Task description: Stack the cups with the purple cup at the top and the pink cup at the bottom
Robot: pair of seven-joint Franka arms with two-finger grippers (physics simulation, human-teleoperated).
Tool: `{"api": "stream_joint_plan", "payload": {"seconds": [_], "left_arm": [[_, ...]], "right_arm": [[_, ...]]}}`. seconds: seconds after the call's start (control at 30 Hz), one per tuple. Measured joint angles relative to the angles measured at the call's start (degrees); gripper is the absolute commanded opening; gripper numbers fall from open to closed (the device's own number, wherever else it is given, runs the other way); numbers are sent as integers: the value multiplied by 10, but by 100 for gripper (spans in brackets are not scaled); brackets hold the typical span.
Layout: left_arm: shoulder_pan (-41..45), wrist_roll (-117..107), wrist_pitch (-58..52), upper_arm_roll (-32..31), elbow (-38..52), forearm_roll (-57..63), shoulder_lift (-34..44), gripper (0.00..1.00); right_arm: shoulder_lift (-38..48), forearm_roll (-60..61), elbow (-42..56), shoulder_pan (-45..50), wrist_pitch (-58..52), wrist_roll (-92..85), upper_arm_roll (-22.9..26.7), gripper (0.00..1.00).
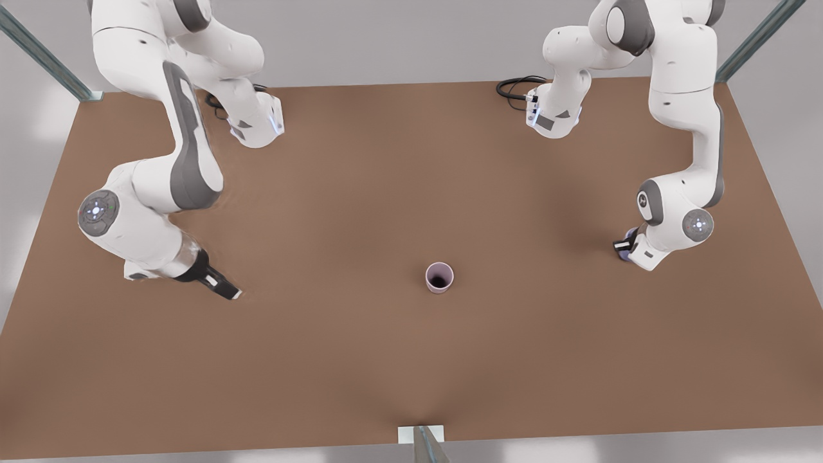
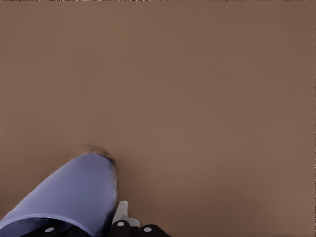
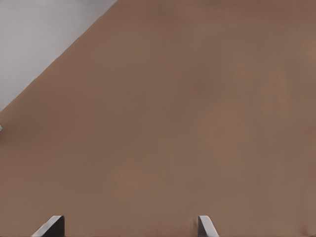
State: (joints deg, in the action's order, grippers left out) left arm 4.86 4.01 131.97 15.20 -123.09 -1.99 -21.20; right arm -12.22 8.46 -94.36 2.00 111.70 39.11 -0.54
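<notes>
My left gripper (image 1: 625, 247), well off to the front view's right of the pink cup (image 1: 440, 278), is clamped on the purple cup (image 2: 69, 195), presumably to carry it over. Pink cup stands upright mid-table (image 1: 360, 360). Right gripper (image 1: 225, 289) waits, fingers spread, holding nothing.

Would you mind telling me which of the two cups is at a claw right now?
The purple cup, at the left claw on the front view's right. The pink cup stands alone mid-table, upright, away from both claws.
</notes>
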Motion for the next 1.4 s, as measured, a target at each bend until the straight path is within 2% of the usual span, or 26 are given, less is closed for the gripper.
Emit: {"api": "stream_joint_plan", "payload": {"seconds": [0.1,0.2,0.27,0.37,0.43,0.53,0.67,0.87,1.4], "left_arm": [[6,-1,-12,-5,18,-1,18,21],[39,-4,-48,-20,49,-1,49,21],[55,-15,-80,-77,74,-1,73,21],[65,-50,-133,-195,133,0,77,21],[105,-84,-159,-237,220,0,32,21],[180,-139,-199,-251,380,1,-62,21],[225,-202,-232,-252,492,1,-143,21],[242,-274,-249,-252,535,2,-182,21],[248,-391,-209,-252,547,1,-211,21]], "right_arm": [[29,-30,33,-53,-52,-69,11,100],[-5,-43,90,-46,-91,-127,12,100],[-20,-52,101,-39,-105,-161,12,100],[-36,-60,114,-41,-108,-205,12,100],[-40,-63,127,-44,-107,-231,12,100],[-50,-66,134,-40,-107,-264,11,100],[-53,-67,135,-40,-106,-301,11,100],[-53,-66,136,-45,-105,-342,12,100],[-55,-79,188,-44,-120,-404,12,100]]}}
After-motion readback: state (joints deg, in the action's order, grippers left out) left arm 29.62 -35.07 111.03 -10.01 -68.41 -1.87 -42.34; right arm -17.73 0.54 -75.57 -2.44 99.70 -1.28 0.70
